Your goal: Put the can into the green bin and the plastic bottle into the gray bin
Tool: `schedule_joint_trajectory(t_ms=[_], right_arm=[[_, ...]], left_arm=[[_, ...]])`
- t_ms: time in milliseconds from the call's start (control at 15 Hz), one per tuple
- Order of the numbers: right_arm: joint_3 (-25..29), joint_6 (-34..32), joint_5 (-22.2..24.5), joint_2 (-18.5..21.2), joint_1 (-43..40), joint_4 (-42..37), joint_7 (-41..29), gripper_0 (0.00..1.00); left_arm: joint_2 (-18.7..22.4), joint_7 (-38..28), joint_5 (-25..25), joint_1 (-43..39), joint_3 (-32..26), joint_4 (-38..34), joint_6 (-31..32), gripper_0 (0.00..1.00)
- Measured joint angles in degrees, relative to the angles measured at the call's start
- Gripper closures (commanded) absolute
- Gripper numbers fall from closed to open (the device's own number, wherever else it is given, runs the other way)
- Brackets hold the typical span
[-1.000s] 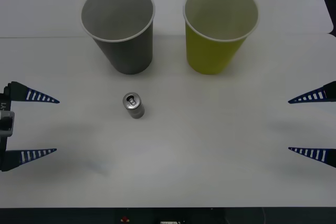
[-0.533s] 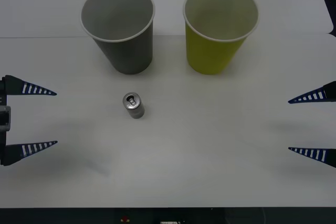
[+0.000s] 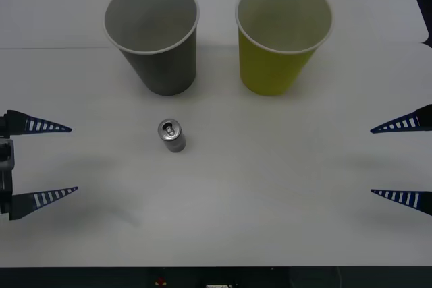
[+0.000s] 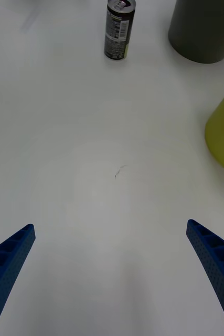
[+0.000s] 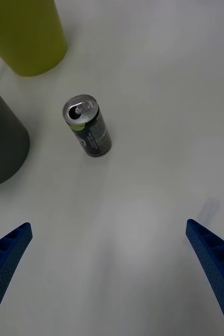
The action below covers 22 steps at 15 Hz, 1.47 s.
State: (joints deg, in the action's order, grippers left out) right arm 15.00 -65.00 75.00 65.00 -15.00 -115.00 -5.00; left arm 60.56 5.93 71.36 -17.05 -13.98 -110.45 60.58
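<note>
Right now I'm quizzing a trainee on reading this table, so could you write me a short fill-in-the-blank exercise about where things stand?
1. The can stands upright on the table, nearest the ____ bin.
2. The green bin stands on the robot's ____ side of the gray bin.
3. The left gripper has its fingers ____ and holds nothing.
4. The right gripper waits near the table's ____ edge.

Missing words: gray; right; open; right

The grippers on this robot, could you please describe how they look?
Both the left gripper and the right gripper carry two long blue fingers that taper to sharp points. The fingers are ribbed, showing pale stripes between the ribs in the front view. A grey and black mount sits behind the left one.
</note>
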Motion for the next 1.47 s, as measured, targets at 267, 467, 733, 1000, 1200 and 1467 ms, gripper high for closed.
schedule_joint_trajectory(t_ms=[267, 467, 733, 1000, 1200, 1467], right_arm=[[0.0, 0.0, 0.0, 0.0, 0.0, 0.0, 0.0, 0.00], [0.0, 0.0, 0.0, 0.0, 0.0, 0.0, 0.0, 0.00], [0.0, 0.0, 0.0, 0.0, 0.0, 0.0, 0.0, 0.00], [0.0, 0.0, 0.0, 0.0, 0.0, 0.0, 0.0, 0.00], [0.0, 0.0, 0.0, 0.0, 0.0, 0.0, 0.0, 0.00], [0.0, 0.0, 0.0, 0.0, 0.0, 0.0, 0.0, 0.00]], left_arm=[[0.0, 1.1, -1.4, 0.6, 4.8, 0.9, -5.8, 0.00], [0.0, 2.7, -4.3, 4.0, 9.9, 4.7, -7.6, 0.00], [0.0, 9.5, -10.2, 9.9, 16.4, 12.3, -7.8, 0.00], [0.0, 17.9, -19.0, 16.5, 24.6, 21.3, -7.1, 0.00], [-0.3, 20.4, -22.6, 21.8, 29.8, 27.2, -5.8, 0.00], [-4.8, 21.4, -23.6, 30.1, 33.6, 38.8, -0.1, 0.00]])
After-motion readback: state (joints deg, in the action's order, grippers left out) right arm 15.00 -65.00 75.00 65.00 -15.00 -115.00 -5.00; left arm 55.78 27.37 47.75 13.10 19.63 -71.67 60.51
